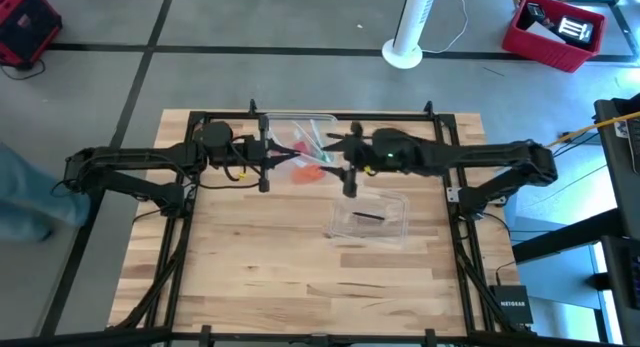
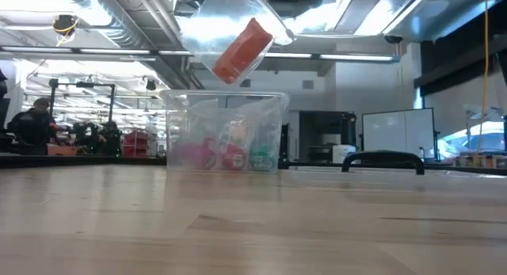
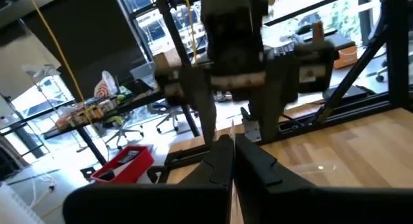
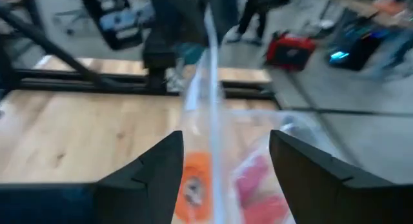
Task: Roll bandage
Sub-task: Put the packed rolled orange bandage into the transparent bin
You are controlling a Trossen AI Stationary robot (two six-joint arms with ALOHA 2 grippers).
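The orange bandage [image 2: 242,50] is a stubby roll inside a crumpled clear plastic wrapper [image 2: 226,21], held up above the table's far middle. It also shows in the high view [image 1: 310,171] and the right wrist view [image 4: 193,179]. My left gripper [image 1: 272,159] is shut on the wrapper; its fingers [image 3: 255,162] point toward the right arm. My right gripper [image 4: 222,166] is open, with one finger on either side of the wrapper and roll, touching neither as far as I can see. My left gripper pinches a thin edge of the clear wrapper [image 3: 232,128] between its two shut fingers, coming level from the table's left side. The wrapper is lifted clear of the table, and the orange roll sits tilted inside it.
A clear plastic box [image 2: 226,132] with pink and green contents stands at the table's far edge, under the held wrapper. A flat clear plastic piece [image 1: 370,217] lies right of the table's middle. The near half of the wooden table [image 1: 300,287] is bare.
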